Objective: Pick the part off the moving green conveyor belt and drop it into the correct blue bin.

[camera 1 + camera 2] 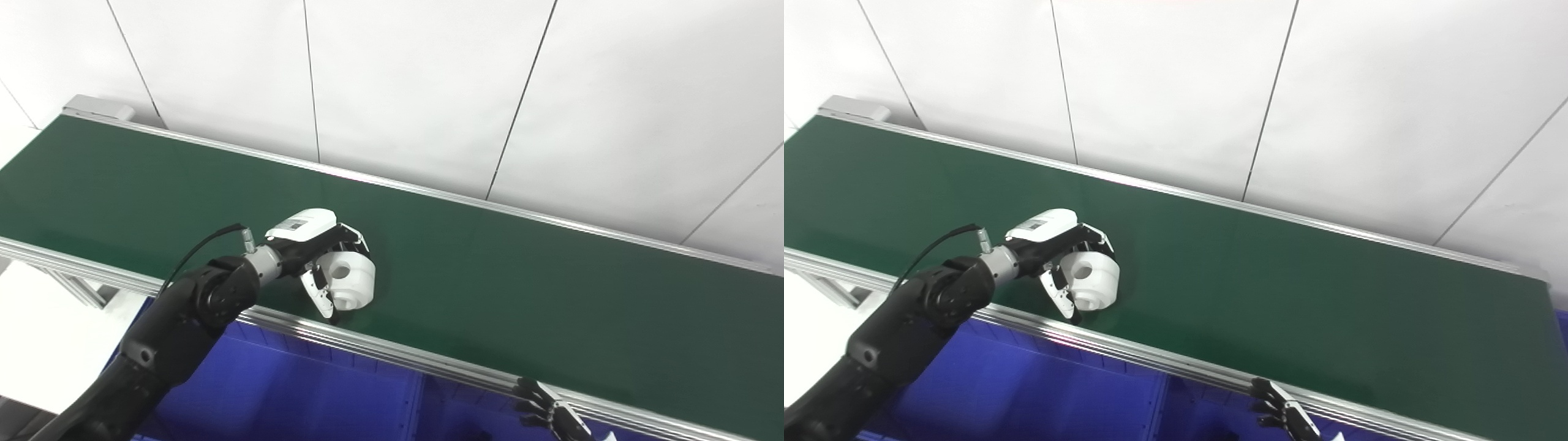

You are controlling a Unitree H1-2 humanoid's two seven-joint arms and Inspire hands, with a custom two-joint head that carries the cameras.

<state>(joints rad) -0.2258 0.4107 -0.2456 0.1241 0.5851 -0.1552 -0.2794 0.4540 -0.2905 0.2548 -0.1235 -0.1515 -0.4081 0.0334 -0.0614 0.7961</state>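
A white round part (350, 280) with a hole in it sits at the near edge of the green conveyor belt (520, 288). My left hand (318, 257) reaches over the belt's front rail; its fingers curl over the part's top and its thumb presses the near side, so it is shut on the part. In the right eye view the part (1092, 278) and left hand (1062, 254) look the same. Only the fingers of my right hand (548, 410) show, low at the right by the front rail, spread apart and empty.
Blue bins (306, 392) lie below the belt's front aluminium rail (392, 349), with a divider wall (418, 398) between two of them. A white wall stands behind the belt. A white surface (43, 343) is at the lower left.
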